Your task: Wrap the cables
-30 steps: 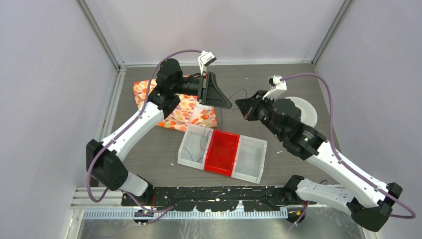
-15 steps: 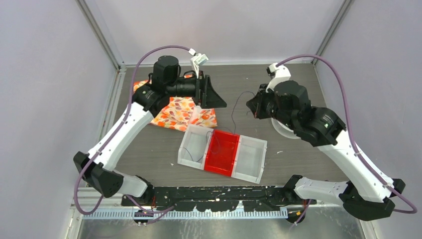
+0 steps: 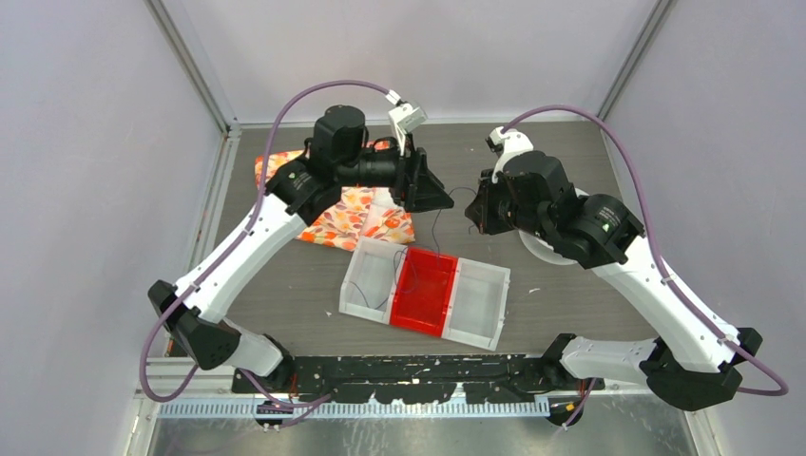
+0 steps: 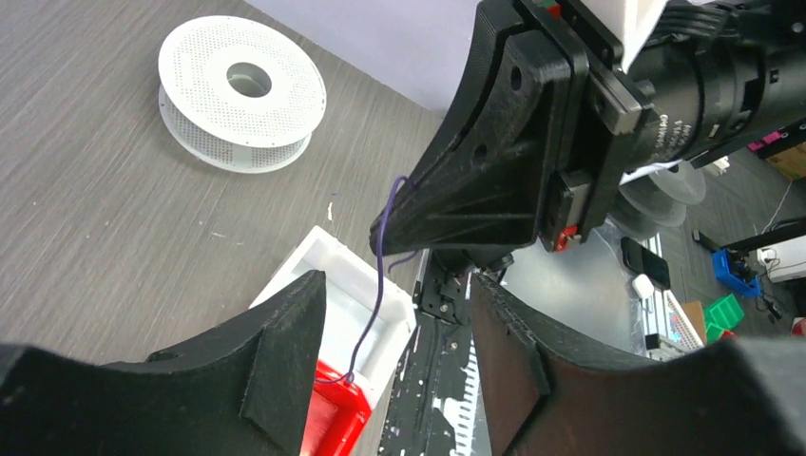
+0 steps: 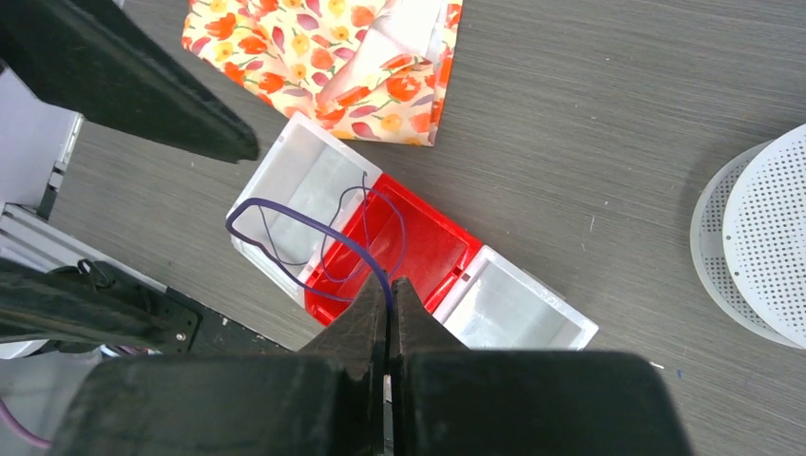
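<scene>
A thin dark purple-blue cable (image 5: 285,214) is pinched in my right gripper (image 5: 390,283), which is shut on it. From the tips the cable loops out to the left and trails down into the red middle compartment of the tray (image 3: 425,293). In the left wrist view the cable (image 4: 378,275) hangs from the right gripper (image 4: 475,180) down to the red compartment. My left gripper (image 4: 397,285) faces it, open, with nothing between its fingers. From above, the left gripper (image 3: 439,198) and the right gripper (image 3: 472,211) are tip to tip above the table, a small gap apart.
The tray has a white compartment (image 5: 518,318) on each side of the red one. A floral cloth (image 3: 352,217) lies under the left arm. A white perforated spool (image 4: 242,90) stands on the table right of the tray, partly under the right arm (image 3: 570,223).
My left jaws have opened wider and the left gripper has turned. The right arm turned, staying shut on the cable.
</scene>
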